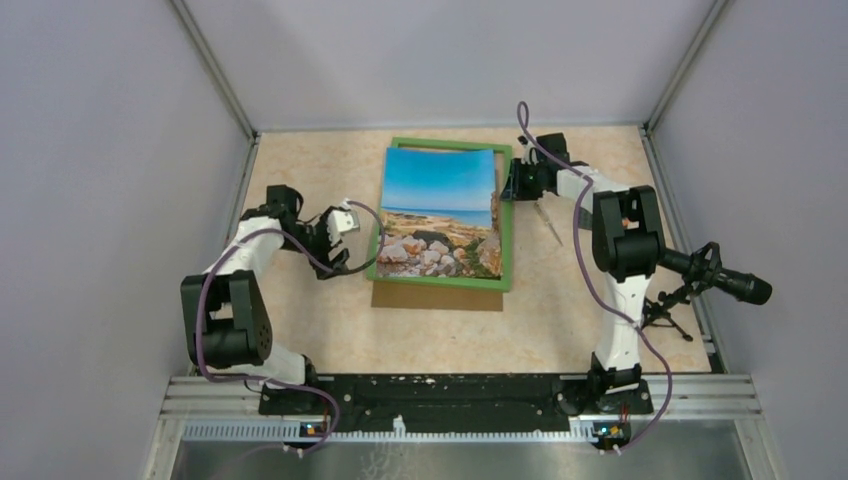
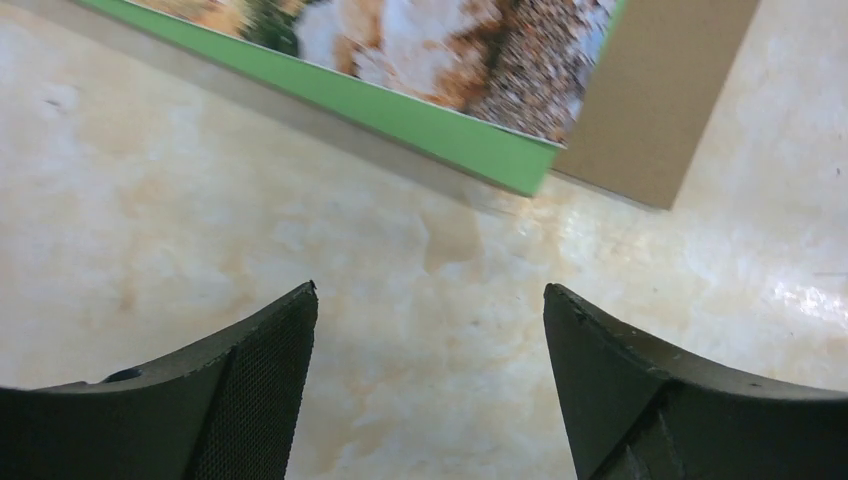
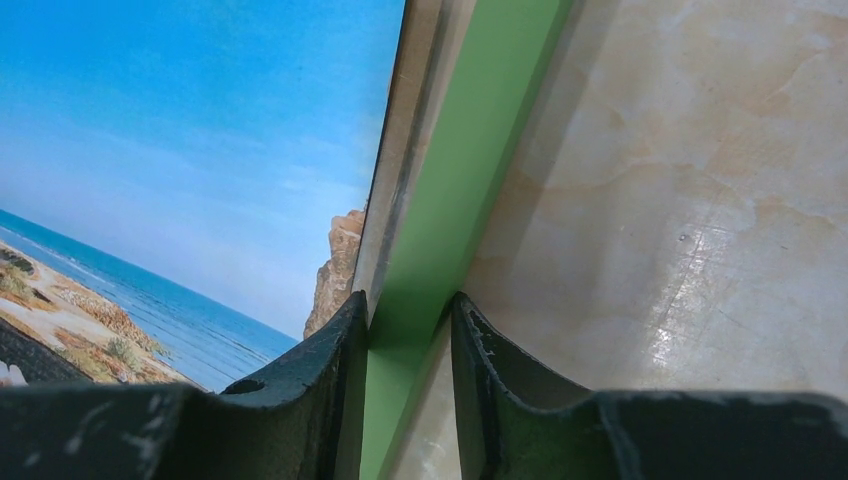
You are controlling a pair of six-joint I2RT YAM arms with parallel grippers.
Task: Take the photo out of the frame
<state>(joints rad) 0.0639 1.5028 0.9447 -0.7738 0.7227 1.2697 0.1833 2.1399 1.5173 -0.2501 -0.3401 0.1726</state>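
The right gripper (image 1: 513, 182) is clenched on the frame (image 1: 440, 283). In the right wrist view its two fingers (image 3: 320, 360) pinch the green border (image 3: 470, 170) from either side, one on the picture side and one on the table side, both touching it. This grip sits at the upper right of the frame in the top view, on its right-hand edge.

The left gripper (image 1: 350, 225) is released, with its jaws spread wide and nothing between them. In the left wrist view only bare table (image 2: 200, 200) shows between the fingers (image 2: 270, 370). It hovers just beside the frame's left edge, at centre left of the top view, and is not touching it.

The photo (image 1: 440, 200) lies inside the green border in the upper middle of the top view, slightly askew, with sky at the top and rocks at the bottom. Along its right side a pale strip shows between the print's edge and the border (image 3: 395, 200).

A brown board (image 1: 437, 297) juts out below the frame's lower edge. In the left wrist view it (image 2: 660, 90) shows past the frame's corner (image 2: 420, 125), beside the photo (image 2: 450, 40).

The table (image 1: 600, 320) has open room below the frame and along both sides. A thin stick (image 1: 548, 222) lies just right of the frame. A dark device on a small tripod (image 1: 715, 275) stands at the far right edge, and grey walls (image 1: 100, 150) close in on the left, right and top.
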